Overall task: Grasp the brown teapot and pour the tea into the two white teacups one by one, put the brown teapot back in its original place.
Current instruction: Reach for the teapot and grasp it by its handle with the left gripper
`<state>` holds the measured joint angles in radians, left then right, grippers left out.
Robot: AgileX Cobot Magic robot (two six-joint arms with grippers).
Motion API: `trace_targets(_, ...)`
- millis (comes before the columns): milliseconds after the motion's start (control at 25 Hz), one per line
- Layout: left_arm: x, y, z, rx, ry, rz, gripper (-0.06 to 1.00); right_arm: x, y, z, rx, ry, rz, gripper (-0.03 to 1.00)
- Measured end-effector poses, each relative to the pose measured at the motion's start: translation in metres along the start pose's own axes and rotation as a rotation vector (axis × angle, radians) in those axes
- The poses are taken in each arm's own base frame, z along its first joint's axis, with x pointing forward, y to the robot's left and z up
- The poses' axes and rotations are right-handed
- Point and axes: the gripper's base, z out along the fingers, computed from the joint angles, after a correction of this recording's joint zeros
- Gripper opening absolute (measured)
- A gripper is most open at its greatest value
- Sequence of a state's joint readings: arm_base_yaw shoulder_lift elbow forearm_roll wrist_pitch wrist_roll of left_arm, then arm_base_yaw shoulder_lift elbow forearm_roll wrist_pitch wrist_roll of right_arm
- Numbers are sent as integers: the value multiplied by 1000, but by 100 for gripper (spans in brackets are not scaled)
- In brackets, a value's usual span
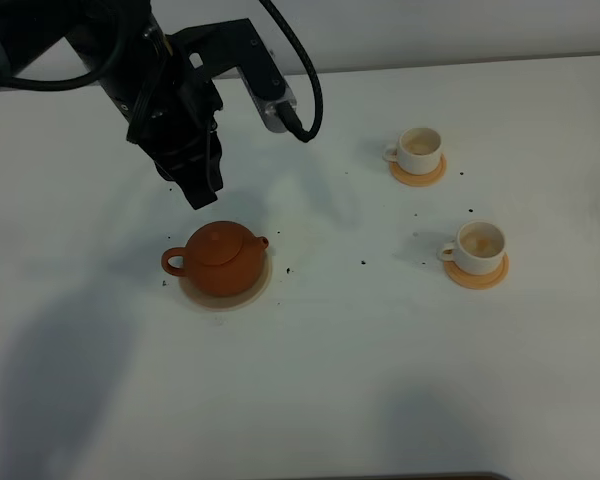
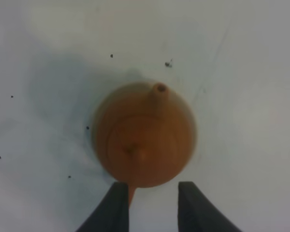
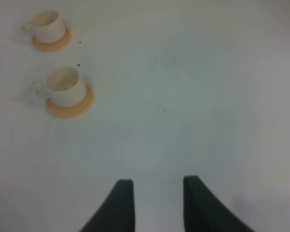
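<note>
Left wrist view: teapot is sat on its coaster, handle lined up below the left gripper's half-parted, empty jaws. Nothing is in hand yet, so a descent onto the handle is needed; right gripper's parted, empty too

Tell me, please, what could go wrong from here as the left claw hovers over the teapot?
1. The brown teapot's handle lies beside one finger of the open left claw, not centred between them; descending might knock the pot askew on its coaster.
2. The far teacup and near teacup are small targets, so any pouring may spill onto the table.
</note>
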<state>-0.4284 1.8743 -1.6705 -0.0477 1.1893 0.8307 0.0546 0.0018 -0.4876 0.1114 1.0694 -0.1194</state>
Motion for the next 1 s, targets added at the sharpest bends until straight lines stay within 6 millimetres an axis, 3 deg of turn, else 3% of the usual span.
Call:
trace_targets(280, 5, 10, 17, -41, 116, 141, 25, 0, 0, 0, 0, 0, 0, 24)
trace_targets(480, 3, 15, 42, 8, 163, 253, 25, 0, 0, 0, 0, 0, 0, 24)
trace_targets(680, 2, 18, 76, 76, 209, 267, 25, 0, 0, 0, 0, 0, 0, 24)
trace_targets(1000, 14, 15, 97, 127, 274, 239, 25, 0, 0, 0, 0, 0, 0, 24)
